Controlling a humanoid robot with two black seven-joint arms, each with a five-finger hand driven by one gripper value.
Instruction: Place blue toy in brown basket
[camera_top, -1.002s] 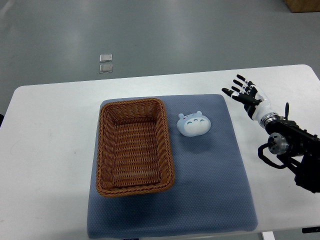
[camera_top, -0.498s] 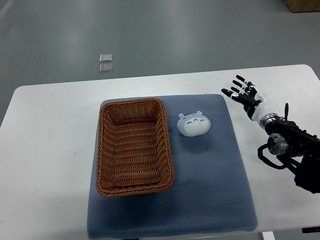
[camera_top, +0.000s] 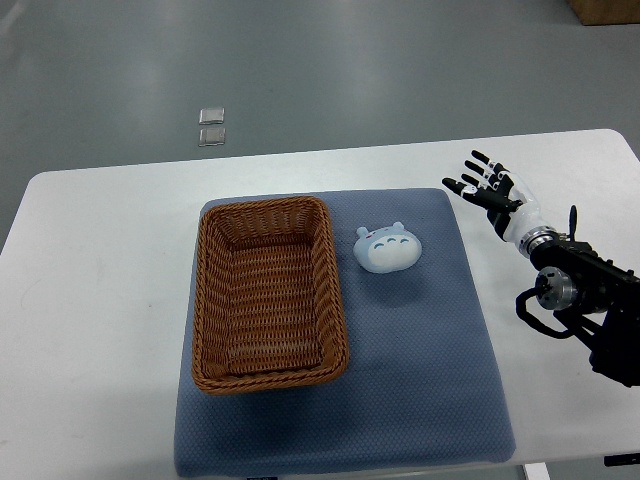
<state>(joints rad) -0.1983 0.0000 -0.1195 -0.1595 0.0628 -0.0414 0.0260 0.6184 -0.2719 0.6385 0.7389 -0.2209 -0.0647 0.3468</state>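
Blue toy (camera_top: 388, 248): pale, rounded, two small ears (tiny face markings), lying on the blue mat (camera_top: 420, 380) just right of the brown basket (camera_top: 268, 293). Right hand (camera_top: 487, 188): fingers spread, empty, over the bench (camera_top: 100, 300), well apart from the toy.

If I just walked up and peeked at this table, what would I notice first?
Probably the big brown woven wicker basket, empty, on the left half of the blue-grey mat. Right beside it, not touching, lies a small pale blue round toy with little ears. Off the mat's right edge, the robot's black-and-white right hand is held over the white table with fingers spread, holding nothing.
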